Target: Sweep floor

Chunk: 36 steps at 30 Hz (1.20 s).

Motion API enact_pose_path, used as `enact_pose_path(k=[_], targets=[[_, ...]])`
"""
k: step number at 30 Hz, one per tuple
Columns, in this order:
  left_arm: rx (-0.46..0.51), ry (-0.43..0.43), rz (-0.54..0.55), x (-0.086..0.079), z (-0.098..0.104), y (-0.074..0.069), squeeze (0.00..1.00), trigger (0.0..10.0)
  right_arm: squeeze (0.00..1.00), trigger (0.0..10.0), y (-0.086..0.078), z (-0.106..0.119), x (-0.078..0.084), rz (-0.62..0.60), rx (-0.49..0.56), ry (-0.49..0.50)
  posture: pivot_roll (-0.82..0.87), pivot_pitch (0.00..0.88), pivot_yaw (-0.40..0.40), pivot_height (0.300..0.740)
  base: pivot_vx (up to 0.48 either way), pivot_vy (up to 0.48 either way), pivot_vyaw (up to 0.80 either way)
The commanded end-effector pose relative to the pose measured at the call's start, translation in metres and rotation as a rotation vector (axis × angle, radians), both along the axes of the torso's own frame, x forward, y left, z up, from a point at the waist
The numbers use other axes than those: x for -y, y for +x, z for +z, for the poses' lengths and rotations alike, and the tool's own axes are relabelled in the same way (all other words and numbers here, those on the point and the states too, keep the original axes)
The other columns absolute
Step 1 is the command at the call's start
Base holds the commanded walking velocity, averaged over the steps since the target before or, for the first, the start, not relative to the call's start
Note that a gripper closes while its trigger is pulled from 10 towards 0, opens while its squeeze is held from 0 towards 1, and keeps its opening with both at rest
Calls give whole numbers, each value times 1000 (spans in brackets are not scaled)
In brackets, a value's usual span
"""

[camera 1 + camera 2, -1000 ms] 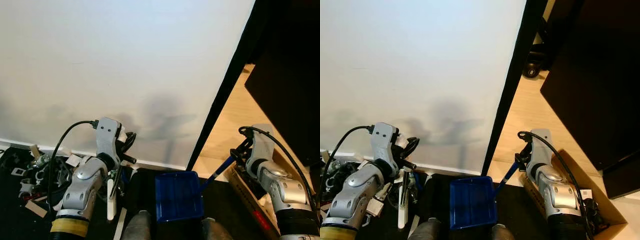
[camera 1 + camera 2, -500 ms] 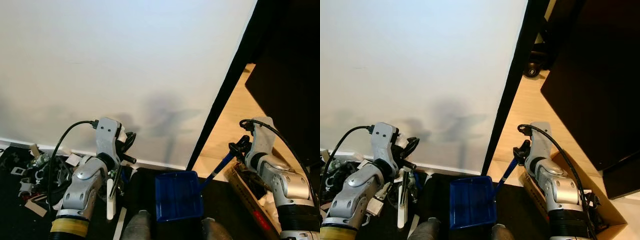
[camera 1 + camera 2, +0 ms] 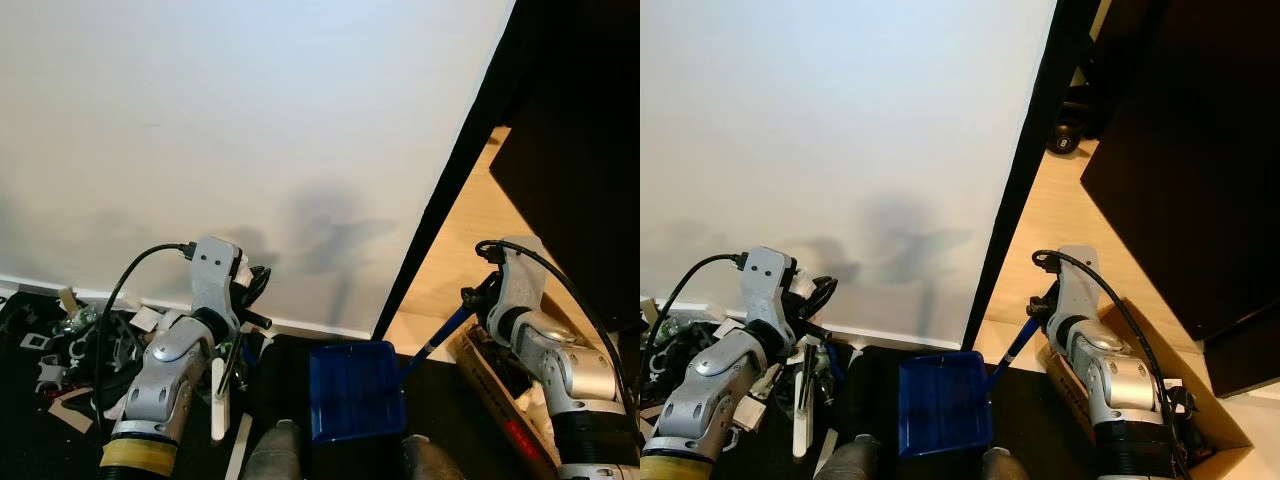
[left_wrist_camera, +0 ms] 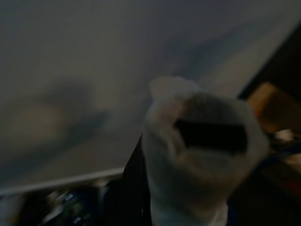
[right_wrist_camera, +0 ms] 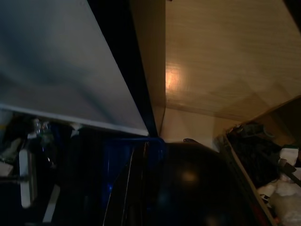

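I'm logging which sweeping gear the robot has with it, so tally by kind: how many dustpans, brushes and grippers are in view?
Blue dustpan: 1, on the dark floor, its handle at the right gripper.
White-handled brush: 1, at the left gripper.
Grippers: 2.
Total: 4.

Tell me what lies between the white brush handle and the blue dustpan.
In the left eye view, a strip of dark floor separates the white brush handle from the blue dustpan; a thin white strip and a grey rounded object also show there.
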<state>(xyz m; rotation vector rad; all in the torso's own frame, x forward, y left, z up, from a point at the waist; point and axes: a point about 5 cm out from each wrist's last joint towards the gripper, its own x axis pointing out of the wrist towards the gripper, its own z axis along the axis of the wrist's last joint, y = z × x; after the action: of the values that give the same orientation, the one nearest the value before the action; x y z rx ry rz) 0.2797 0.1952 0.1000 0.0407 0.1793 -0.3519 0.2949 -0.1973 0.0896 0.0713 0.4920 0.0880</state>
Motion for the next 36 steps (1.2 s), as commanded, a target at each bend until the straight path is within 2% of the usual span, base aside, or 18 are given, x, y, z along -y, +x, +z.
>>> enact_pose_path(k=[1,2,3,4,7,8,11,13,14,16,17,18,19,22,30,34,36], targets=[[-17,80,88,-16,-3,-3,0,10000,0,1255,1,9,-4,-6,71,21,98,163,-5,740,0,0,0],[-17,80,88,-16,-3,-3,0,10000,0,1255,1,9,-4,-6,71,21,98,163,-5,740,0,0,0],[-7,117,130,-22,-1,-3,0,10000,0,7020,2,12,-8,-8,94,37,99,162,-4,740,0,0,0],[-3,137,174,-26,0,-3,0,10000,0,10000,4,14,-12,-12,112,60,102,161,0,740,0,0,0],[34,174,234,-31,4,-7,0,10000,0,10000,6,16,-20,-28,139,84,108,158,9,740,0,0,0],[29,177,222,-31,4,-10,0,10000,0,10000,7,16,-22,-34,143,89,110,157,11,740,0,0,0],[37,160,161,-24,6,-15,0,10000,0,10000,9,16,-25,-46,159,66,114,156,12,740,0,0,0],[39,130,83,-17,7,-17,0,10000,0,10000,11,16,-28,-52,174,27,115,155,13,740,0,0,0],[39,130,83,-17,7,-17,0,10000,0,10000,11,16,-28,-52,174,27,115,155,13,740,0,0,0],[60,111,-14,-6,12,-15,0,10000,0,10000,14,15,-26,-78,175,-44,113,154,12,740,0,0,0],[60,111,-14,-6,12,-15,0,10000,0,10000,14,15,-26,-78,175,-44,113,154,12,740,0,0,0],[68,97,-57,-3,15,-14,0,10000,0,10000,15,14,-24,-101,172,-46,114,151,12,740,0,0,0],[68,97,-57,-3,15,-14,0,10000,0,10000,15,14,-24,-101,172,-46,114,151,12,740,0,0,0],[88,82,-180,7,20,-9,0,10000,0,10000,20,15,-8,-211,194,-60,109,148,16,740,0,0,0],[80,96,-276,1,12,-2,0,10000,0,10000,16,9,6,-237,180,-173,96,148,16,740,0,0,0],[81,87,-328,3,11,2,0,10000,0,10000,15,4,2,-217,175,-183,88,151,10,740,0,0,0],[64,134,-397,0,4,1,0,10000,0,10000,16,-1,-5,-206,169,-169,82,152,11,740,0,0,0]])
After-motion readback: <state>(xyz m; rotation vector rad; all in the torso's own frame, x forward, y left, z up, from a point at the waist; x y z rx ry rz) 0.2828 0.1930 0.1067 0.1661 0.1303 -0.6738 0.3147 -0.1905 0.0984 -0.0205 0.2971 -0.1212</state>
